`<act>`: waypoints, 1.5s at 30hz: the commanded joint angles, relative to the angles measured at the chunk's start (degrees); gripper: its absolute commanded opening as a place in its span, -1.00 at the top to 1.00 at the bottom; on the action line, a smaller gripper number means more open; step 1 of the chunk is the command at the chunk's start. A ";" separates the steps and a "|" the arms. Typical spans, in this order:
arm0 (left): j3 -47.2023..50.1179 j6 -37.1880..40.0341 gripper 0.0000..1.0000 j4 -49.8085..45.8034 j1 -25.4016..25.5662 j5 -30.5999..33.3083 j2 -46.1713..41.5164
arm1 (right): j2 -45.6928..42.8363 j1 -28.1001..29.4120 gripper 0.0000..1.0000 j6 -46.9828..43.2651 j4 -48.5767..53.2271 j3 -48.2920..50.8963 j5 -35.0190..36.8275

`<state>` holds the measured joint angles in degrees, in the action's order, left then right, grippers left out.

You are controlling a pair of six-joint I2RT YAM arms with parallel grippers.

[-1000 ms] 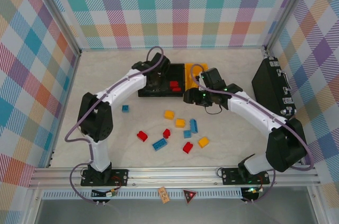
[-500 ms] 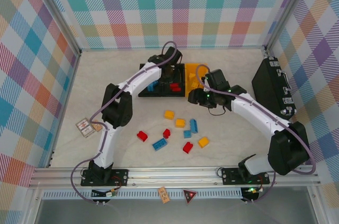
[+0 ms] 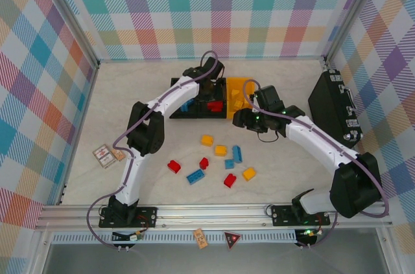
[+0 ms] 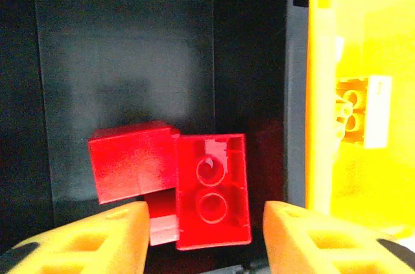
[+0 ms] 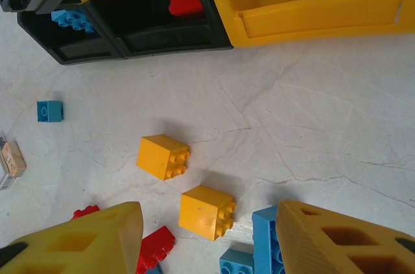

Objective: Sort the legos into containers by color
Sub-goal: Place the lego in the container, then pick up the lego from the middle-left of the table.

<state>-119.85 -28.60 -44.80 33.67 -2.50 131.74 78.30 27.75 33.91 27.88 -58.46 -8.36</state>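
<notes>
Your right claw (image 5: 207, 222), low in the frame, is wide and empty, so if you drop crooked it could shove the yellow brick (image 5: 206, 211) away.

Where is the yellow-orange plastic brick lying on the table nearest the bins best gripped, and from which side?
Come straight down on the yellow-orange brick and close on its two plain side walls. It lies tipped over, studs facing sideways, smooth face up, and no other brick touches it.
</notes>
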 commanded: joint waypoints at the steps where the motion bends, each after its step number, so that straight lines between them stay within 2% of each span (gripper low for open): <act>1: -1.38 0.34 -0.08 0.24 0.08 -1.01 0.47 | 0.23 -0.21 -0.14 0.50 -1.14 0.99 -0.65; 9: 4.79 0.28 -0.13 3.07 0.15 -1.10 -6.91 | 0.93 -0.24 -0.15 -0.81 -0.28 0.03 -0.96; 17: 14.54 0.89 -0.18 5.19 0.16 -4.28 -16.16 | 1.59 -0.28 -0.16 -1.74 3.87 -0.89 -0.35; 23: 26.95 2.67 -0.20 9.57 0.15 -4.73 -24.47 | 3.02 -0.08 -0.17 -2.89 7.75 -0.99 -0.60; 30: 37.64 3.02 -0.20 9.90 0.34 -8.09 -32.42 | 1.26 0.53 -0.16 -3.32 7.41 1.01 -2.45; 38: 44.79 4.73 -0.20 5.28 0.83 -9.87 -38.78 | 1.41 1.61 -0.16 -4.15 7.53 1.68 -3.81; 45: 47.39 11.30 -0.20 -3.34 4.34 -13.39 -39.64 | 0.62 1.75 -0.16 -5.94 9.10 2.74 -5.96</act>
<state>-73.97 -21.50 -41.78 36.21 -13.02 93.41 80.68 28.95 30.17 34.89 -56.75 -11.88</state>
